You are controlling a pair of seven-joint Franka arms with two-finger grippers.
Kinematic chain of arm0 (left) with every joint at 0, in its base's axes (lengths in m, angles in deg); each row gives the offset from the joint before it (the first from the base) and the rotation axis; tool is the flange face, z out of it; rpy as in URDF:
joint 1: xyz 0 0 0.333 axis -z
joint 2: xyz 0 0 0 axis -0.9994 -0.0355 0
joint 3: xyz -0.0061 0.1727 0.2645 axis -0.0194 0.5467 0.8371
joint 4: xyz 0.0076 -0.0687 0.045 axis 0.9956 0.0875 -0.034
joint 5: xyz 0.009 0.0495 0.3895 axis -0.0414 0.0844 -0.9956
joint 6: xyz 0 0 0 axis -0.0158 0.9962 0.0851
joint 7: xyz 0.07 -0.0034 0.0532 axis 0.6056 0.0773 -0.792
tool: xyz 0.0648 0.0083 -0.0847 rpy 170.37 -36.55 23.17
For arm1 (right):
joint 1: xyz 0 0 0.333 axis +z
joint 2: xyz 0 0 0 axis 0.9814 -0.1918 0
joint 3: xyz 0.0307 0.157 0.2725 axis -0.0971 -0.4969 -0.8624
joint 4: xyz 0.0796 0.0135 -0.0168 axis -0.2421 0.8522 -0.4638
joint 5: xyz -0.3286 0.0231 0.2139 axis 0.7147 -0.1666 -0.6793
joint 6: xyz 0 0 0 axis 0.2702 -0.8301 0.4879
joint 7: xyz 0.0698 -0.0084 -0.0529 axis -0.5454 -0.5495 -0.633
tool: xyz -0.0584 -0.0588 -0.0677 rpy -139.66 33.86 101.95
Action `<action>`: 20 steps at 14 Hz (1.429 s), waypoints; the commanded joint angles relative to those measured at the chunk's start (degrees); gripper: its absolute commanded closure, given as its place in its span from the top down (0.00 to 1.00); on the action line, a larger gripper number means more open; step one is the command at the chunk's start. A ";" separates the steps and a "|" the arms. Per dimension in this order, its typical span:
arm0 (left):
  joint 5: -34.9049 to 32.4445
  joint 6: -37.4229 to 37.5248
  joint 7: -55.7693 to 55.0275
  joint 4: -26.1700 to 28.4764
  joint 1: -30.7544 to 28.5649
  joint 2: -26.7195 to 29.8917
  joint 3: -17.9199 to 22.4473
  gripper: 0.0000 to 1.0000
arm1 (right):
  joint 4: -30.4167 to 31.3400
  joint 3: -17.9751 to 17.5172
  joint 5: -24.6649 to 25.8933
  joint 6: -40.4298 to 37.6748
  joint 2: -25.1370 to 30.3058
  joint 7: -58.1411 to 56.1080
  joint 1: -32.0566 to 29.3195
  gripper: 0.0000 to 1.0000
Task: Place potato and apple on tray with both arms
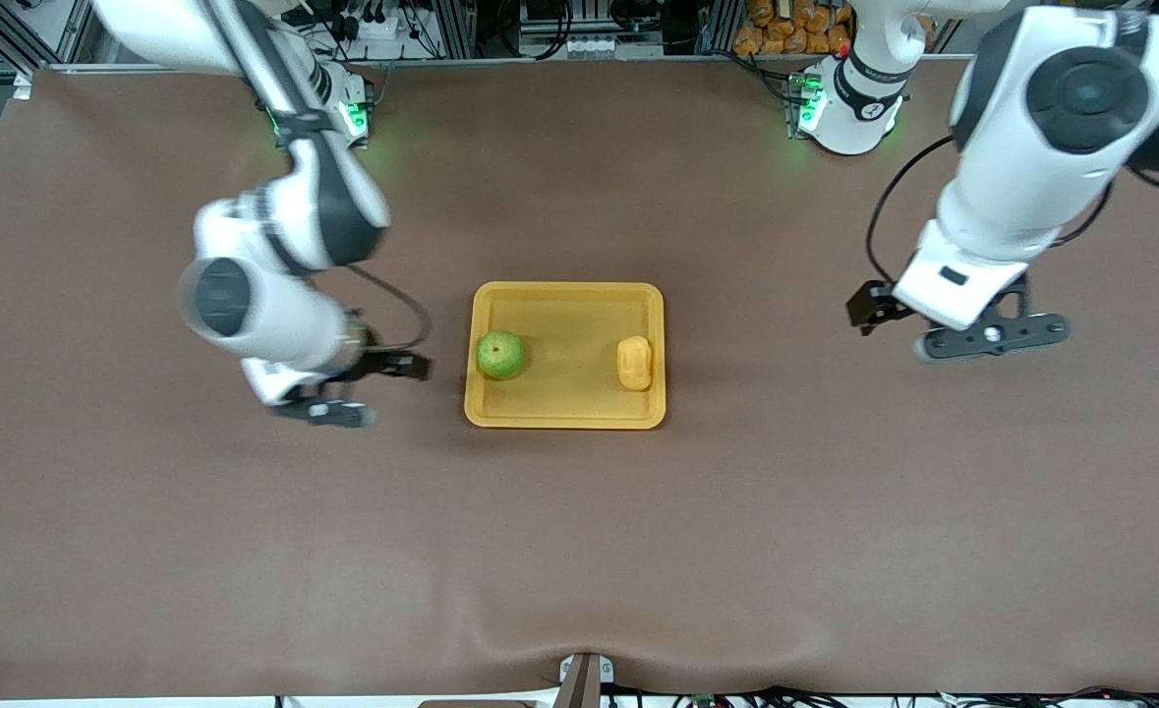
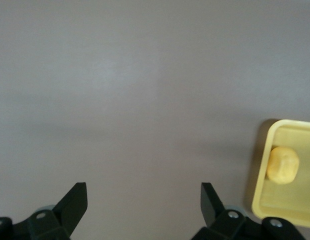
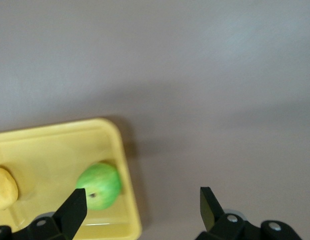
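Note:
The yellow tray lies mid-table. The green apple sits in it toward the right arm's end, and the yellow-orange potato sits in it toward the left arm's end. My right gripper is open and empty, raised above the cloth beside the tray's apple end. Its wrist view shows the gripper, the apple, the tray and part of the potato. My left gripper is open and empty over bare cloth, well away from the tray. Its wrist view shows the gripper, the potato and the tray's corner.
A brown cloth covers the whole table. The arms' bases and cables stand along the table's edge farthest from the front camera.

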 commanded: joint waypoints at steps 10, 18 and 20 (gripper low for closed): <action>5.27 12.40 10.77 -4.02 -7.16 4.52 -0.36 1.00 | 2.79 -1.62 8.65 -13.26 18.58 -17.46 -20.53 1.00; 5.63 12.76 13.67 -3.67 -8.30 8.47 -0.19 1.00 | 1.30 -1.36 12.88 -21.36 24.13 -17.28 -21.68 1.00; 6.06 13.02 13.68 -2.89 -8.39 10.22 -0.10 1.00 | -1.06 -1.44 12.88 -23.02 24.05 -16.85 -21.68 1.00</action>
